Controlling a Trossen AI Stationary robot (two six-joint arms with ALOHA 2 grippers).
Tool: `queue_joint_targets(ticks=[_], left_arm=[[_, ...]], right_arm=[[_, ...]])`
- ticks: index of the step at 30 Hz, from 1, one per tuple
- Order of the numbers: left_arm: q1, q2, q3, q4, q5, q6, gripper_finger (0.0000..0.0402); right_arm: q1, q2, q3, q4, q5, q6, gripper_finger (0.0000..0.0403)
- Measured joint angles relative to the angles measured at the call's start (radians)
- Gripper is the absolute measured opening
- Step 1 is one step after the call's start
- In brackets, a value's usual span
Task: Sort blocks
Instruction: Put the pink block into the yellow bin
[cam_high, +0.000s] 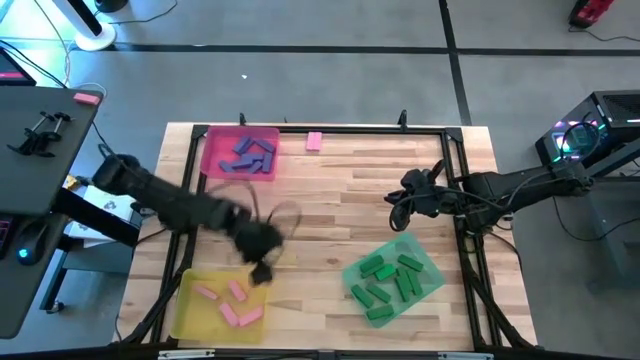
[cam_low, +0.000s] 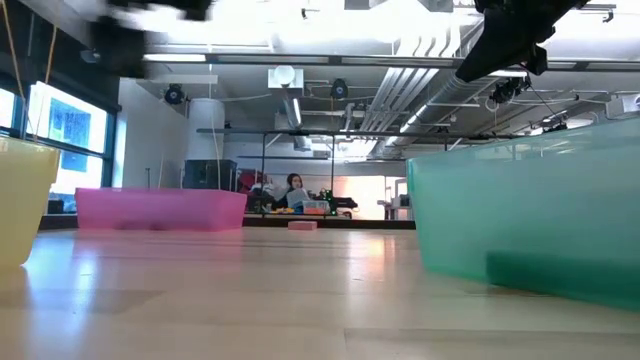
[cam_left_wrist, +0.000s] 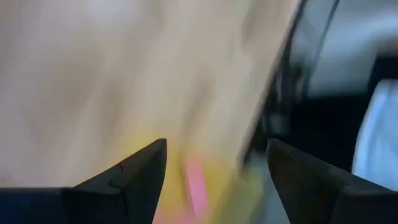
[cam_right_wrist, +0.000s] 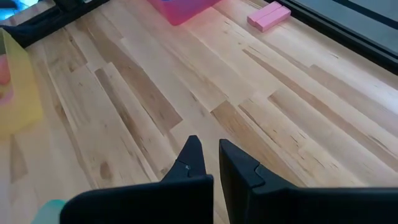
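Now my left gripper (cam_high: 262, 272) gapes empty by the yellow tray (cam_high: 188, 318); right gripper (cam_high: 397, 211) is closed, idle. Two pink blocks lie far off; a rushed reach may knock them.

trays (cam_high: 428, 262): 3 | pink blocks (cam_high: 314, 141): several | green blocks (cam_high: 381, 268): several | purple blocks (cam_high: 246, 156): several

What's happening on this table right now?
A two-arm robot is sorting small blocks by colour into trays. The left gripper is open and empty just above the yellow tray, which holds pink blocks. The pink tray holds purple-blue blocks, the green tray green blocks. Two pink blocks lie loose on the wooden table near its far edge. The right gripper waits shut above the table beside the green tray.
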Motion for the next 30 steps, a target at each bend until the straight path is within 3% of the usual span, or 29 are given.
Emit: queue_joint_targets(ticks=[5,7,12,15,18,20,25,30], left_arm=[[0.313,0.052,0.092,0.112,-0.237,0.233,0.0257],[0.452,0.114,0.131,0.141,-0.289,0.277,0.0256],[0.765,0.357,0.259,0.154,-0.32,0.386,0.0256],[0.892,0.494,0.357,0.154,-0.265,0.427,0.0255],[0.958,0.602,0.472,0.139,-0.206,0.514,0.0233],[0.974,0.662,0.55,0.099,-0.197,0.57,0.0193],[0.985,0.791,0.726,-0.005,-0.193,0.707,0.0027],[0.983,0.892,0.826,-0.099,-0.232,0.746,0.0004]], right_arm=[[0.0,0.0,0.0,0.0,0.005,-0.003,0.0],[0.0,0.0,0.0,0.001,0.012,0.025,0.0],[0.0,0.0,0.0,0.004,0.082,0.124,0.0],[0.0,0.0,0.0,0.003,0.128,0.215,0.0],[-0.001,0.0,0.0,0.003,0.175,0.304,0.0],[-0.002,0.0,0.0,0.002,0.206,0.361,0.0],[-0.022,0.0,0.0,0.001,0.23,0.421,0.0],[-0.068,0.0,0.0,0.001,0.213,0.412,0.0]])
